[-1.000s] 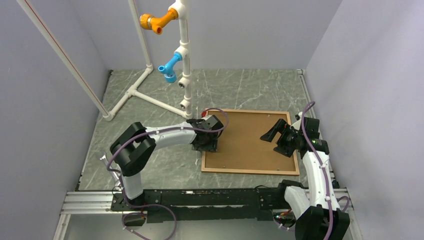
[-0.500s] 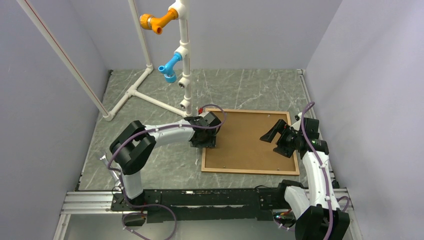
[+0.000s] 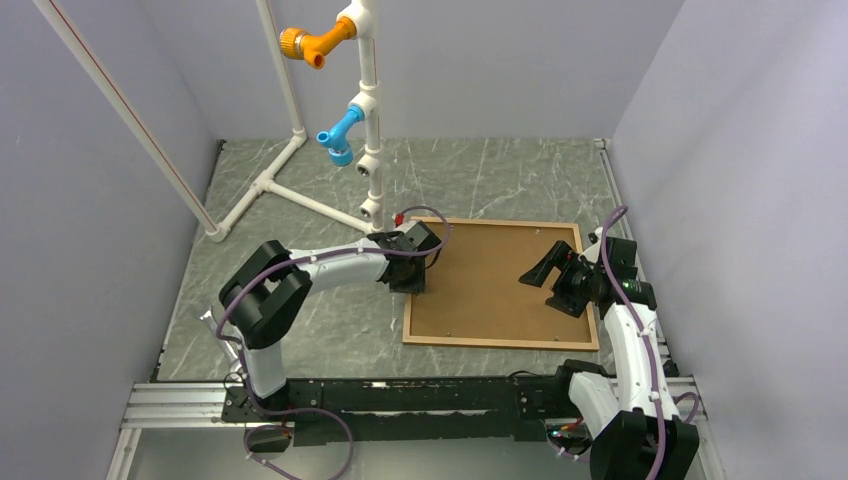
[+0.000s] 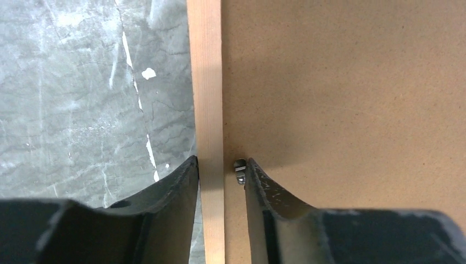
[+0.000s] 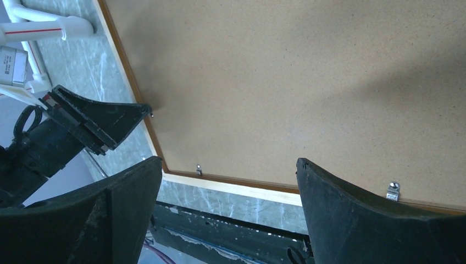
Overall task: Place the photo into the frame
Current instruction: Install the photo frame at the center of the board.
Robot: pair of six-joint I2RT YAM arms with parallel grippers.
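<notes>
Left claw (image 4: 221, 162) has narrowed over the last second and slid a little along the thin light-brown wooden frame (image 4: 210, 82). Its fingers now straddle the left rail; cannot tell if they pinch it yet. Frame lies face-down on grey marbled counter (image 4: 71, 99), plain brown hardboard backing (image 4: 340, 99) seated in it, small metal tab (image 4: 239, 165) beside the inner finger. Photo not visible. Probably gripping the rail or working the tab. Right claw (image 5: 229, 160) hangs wide apart above backing, empty.
</notes>
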